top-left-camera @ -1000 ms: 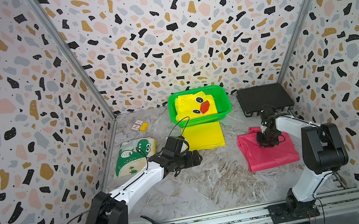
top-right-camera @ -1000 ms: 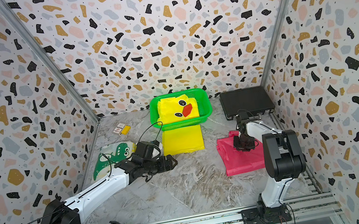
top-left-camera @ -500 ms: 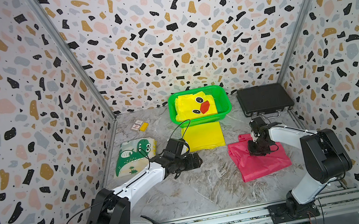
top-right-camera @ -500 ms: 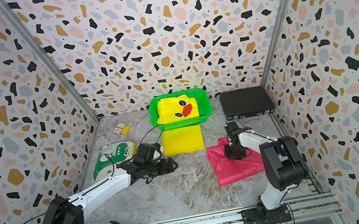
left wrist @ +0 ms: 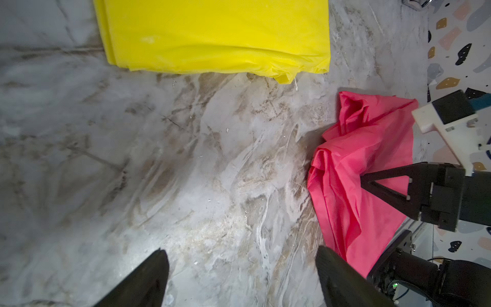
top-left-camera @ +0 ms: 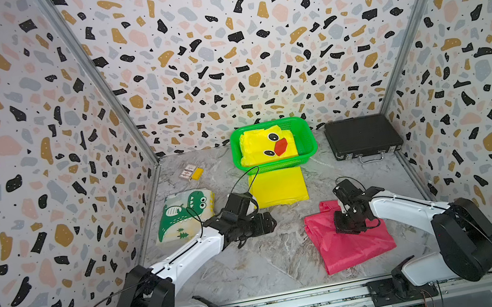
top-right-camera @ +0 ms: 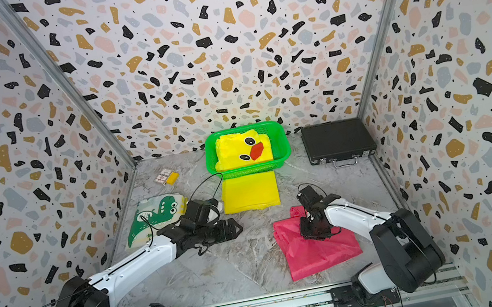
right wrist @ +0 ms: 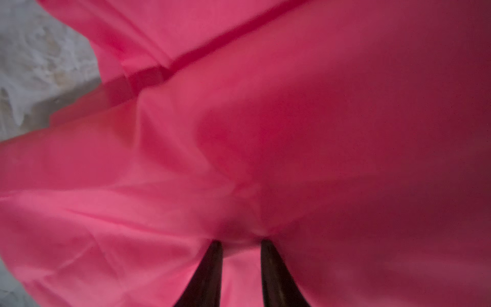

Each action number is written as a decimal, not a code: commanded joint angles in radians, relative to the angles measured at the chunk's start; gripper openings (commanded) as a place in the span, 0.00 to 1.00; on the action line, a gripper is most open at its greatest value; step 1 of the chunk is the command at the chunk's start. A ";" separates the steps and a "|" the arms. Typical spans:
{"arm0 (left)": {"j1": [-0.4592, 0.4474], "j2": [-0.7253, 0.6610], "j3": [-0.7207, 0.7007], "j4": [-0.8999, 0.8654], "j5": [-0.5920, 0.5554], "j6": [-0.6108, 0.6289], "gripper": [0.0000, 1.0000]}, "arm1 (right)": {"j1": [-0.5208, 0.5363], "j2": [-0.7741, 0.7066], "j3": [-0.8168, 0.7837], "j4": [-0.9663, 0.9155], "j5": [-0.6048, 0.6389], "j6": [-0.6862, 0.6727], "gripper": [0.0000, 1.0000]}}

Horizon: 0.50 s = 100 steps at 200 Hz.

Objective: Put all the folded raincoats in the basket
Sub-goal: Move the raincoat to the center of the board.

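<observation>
The green basket [top-left-camera: 310, 136] [top-right-camera: 283, 141] stands at the back with a yellow duck-face raincoat [top-left-camera: 266, 149] inside. A folded plain yellow raincoat [top-left-camera: 278, 188] [top-right-camera: 250, 193] [left wrist: 212, 34] lies flat just in front of it. My right gripper [top-left-camera: 347, 228] [top-right-camera: 315, 234] [right wrist: 240, 243] points down into a rumpled pink raincoat [top-left-camera: 349, 245] [top-right-camera: 316, 251] [left wrist: 345, 186] [right wrist: 292, 106] at front right, its tips pinching a bunch of the cloth. My left gripper [top-left-camera: 272, 221] [top-right-camera: 239, 227] [left wrist: 240, 255] hangs open over bare table to the left of the pink raincoat.
A folded dinosaur-print raincoat [top-left-camera: 183, 215] lies by the left wall. A black briefcase [top-left-camera: 361, 135] sits at the back right, beside the basket. Small cards [top-left-camera: 190, 172] lie at the back left. Patterned walls close in three sides.
My right gripper has dragged the pink raincoat leftward and toward the front edge, bunching it. My left arm has shifted only slightly.
</observation>
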 commanded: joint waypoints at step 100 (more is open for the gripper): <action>-0.006 -0.326 -0.268 0.018 0.025 -0.118 0.92 | 0.186 0.049 0.040 0.400 -0.044 0.305 0.33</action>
